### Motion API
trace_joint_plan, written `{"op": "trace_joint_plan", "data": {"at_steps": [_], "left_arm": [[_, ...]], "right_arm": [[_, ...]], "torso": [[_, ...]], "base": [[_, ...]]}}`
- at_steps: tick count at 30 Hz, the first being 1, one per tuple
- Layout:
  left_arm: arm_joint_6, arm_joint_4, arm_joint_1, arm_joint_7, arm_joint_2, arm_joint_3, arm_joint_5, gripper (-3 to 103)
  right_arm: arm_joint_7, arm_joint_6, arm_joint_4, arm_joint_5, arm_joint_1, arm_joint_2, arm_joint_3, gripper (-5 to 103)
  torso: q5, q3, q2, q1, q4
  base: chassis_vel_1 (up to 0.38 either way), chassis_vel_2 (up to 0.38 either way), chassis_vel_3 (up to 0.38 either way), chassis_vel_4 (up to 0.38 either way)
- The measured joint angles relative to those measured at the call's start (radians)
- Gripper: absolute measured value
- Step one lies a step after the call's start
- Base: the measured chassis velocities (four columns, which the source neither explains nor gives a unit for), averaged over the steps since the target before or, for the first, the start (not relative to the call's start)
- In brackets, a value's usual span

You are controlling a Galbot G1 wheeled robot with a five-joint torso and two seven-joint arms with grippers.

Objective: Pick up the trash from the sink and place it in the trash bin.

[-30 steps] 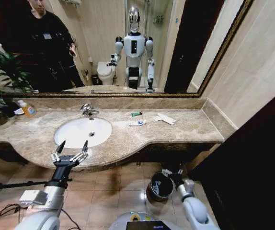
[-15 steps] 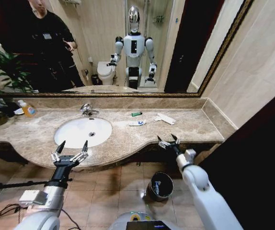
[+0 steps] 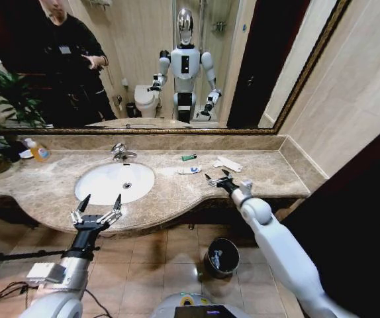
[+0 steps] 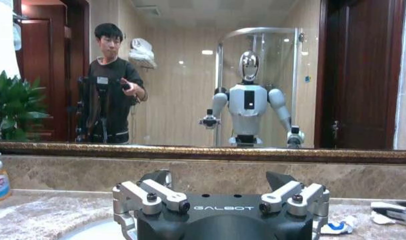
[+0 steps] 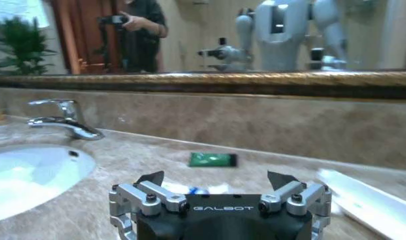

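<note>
Right hand (image 3: pixel 218 179), fingers spread and grasping nothing, reaches over the beige-brown marble desk (image 3: pixel 263 173) toward scattered litter.

The white wrapper with blue print (image 3: pixel 190 170) lies just beyond it, the small green piece (image 3: pixel 189 158) farther back, flat white packets (image 3: pixel 228 163) beside; none sits in the white oval basin (image 3: pixel 114 181). Left hand (image 3: pixel 97 204) hangs open at the desk's front edge, apparently waiting. The dark round bin (image 3: pixel 222 257) stands on the floor below.

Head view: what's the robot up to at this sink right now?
It is clearing litter off the beige-brown marble counter. The right gripper, jaws open and empty, reaches over the counter toward the white wrapper with blue print; the small green piece and flat white packets lie beyond. The left gripper hovers open at the front edge of the white oval basin. The dark round trash bin stands on the floor.
</note>
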Motion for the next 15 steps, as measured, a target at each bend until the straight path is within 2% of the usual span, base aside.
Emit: {"op": "trace_joint_plan", "data": {"at_steps": [4, 7, 10, 15], "left_arm": [[0.0, 0.0, 0.0, 0.0, 0.0, 0.0, 0.0, 100], [0.0, 0.0, 0.0, 0.0, 0.0, 0.0, 0.0, 100], [0.0, 0.0, 0.0, 0.0, 0.0, 0.0, 0.0, 100], [0.0, 0.0, 0.0, 0.0, 0.0, 0.0, 0.0, 100]], "right_arm": [[0.0, -0.001, -0.054, -0.002, 0.081, 0.013, -0.056, 100], [0.04, -0.007, -0.098, -0.004, 0.13, 0.032, -0.097, 100], [0.082, -0.045, -0.141, -0.003, 0.165, 0.049, -0.124, 100], [0.107, -0.077, -0.216, 0.006, 0.2, 0.067, -0.148, 100]], "torso": [[-0.0001, 0.0, 0.0, 0.0, 0.0], [0.0, 0.0, 0.0, 0.0, 0.0001], [-0.0001, 0.0, 0.0, 0.0, 0.0], [0.0, 0.0, 0.0, 0.0, 0.0]], "base": [[0.0, 0.0, 0.0, 0.0], [0.0, 0.0, 0.0, 0.0], [0.0, 0.0, 0.0, 0.0], [0.0, 0.0, 0.0, 0.0]]}}
